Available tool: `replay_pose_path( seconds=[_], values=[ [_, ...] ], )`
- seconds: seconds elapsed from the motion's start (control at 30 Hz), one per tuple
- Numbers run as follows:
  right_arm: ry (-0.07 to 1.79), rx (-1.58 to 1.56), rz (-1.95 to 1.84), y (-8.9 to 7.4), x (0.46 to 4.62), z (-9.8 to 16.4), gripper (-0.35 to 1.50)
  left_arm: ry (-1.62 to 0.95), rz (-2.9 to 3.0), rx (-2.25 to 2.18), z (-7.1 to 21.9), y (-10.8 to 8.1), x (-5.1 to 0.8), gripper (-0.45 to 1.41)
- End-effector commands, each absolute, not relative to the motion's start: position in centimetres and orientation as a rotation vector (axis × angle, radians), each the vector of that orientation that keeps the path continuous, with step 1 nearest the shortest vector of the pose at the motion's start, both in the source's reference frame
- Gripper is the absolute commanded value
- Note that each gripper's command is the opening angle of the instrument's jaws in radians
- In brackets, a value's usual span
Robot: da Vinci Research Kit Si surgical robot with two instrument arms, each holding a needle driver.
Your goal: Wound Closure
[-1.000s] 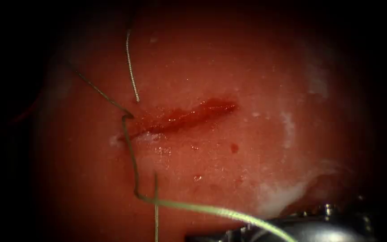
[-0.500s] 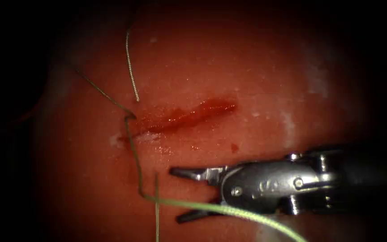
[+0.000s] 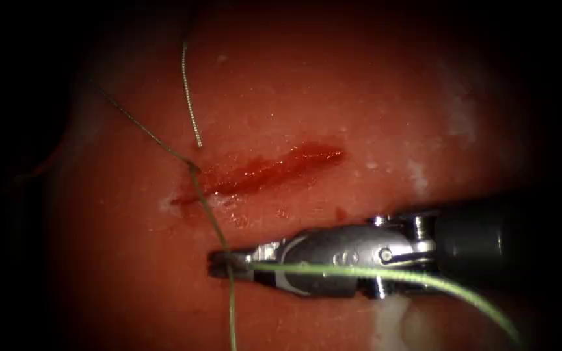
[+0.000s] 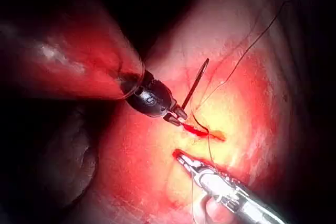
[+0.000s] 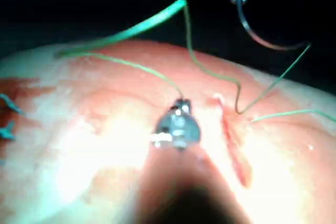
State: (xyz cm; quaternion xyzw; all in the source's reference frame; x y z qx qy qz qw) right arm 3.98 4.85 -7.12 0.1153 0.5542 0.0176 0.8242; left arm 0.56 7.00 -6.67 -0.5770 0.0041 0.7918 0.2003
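My right tool point(image 3: 222, 263) lies just in front of the left end of the cut point(image 3: 274, 166) in the tissue point(image 3: 359, 97), with its jaws shut on the thread point(image 3: 206, 208). That thread runs from the cut's left end down into the jaws. In the left wrist view my left tool point(image 4: 178, 115) is shut on one end of the curved needle point(image 4: 197, 80), which is held clear of the tissue. The right tool point(image 4: 181, 156) lies on the other side of the cut point(image 4: 202, 131). The right wrist view shows the needle point(image 5: 252, 32) lifted above the tissue.
A pale strand of thread point(image 3: 188, 91) runs from behind the cut's left end out of view. A green strand point(image 3: 424, 279) crosses in front of the right tool's body toward the lower right. Red fluid point(image 3: 339, 213) spots the tissue near the cut.
The right tool came in from the lower right with its jaws open, moved left and shut on the thread. The thread from the cut now runs straighter.
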Motion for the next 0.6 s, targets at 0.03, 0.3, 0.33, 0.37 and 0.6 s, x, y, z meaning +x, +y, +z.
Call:
replay_pose_path(
  seconds=[0.03,0.3,0.33,0.37,0.6],
  values=[
    [1.182,0.261,0.019,4.80,4.04,-7.15,-0.35,0.008,2.212,-1.614,-6.61,6.96,0.50,-0.35],
    [1.183,0.326,-0.056,4.56,4.09,-7.52,-0.35,0.006,2.212,-1.615,-6.61,6.96,0.52,-0.35],
    [1.182,0.330,-0.062,4.51,4.10,-7.56,-0.35,0.005,2.212,-1.615,-6.62,6.96,0.52,-0.35],
    [1.181,0.334,-0.067,4.48,4.10,-7.59,-0.35,0.005,2.212,-1.615,-6.62,6.96,0.53,-0.35],
    [1.172,0.356,-0.095,4.30,4.05,-7.77,-0.35,0.004,2.212,-1.616,-6.62,6.96,0.53,-0.35]
  ],
)
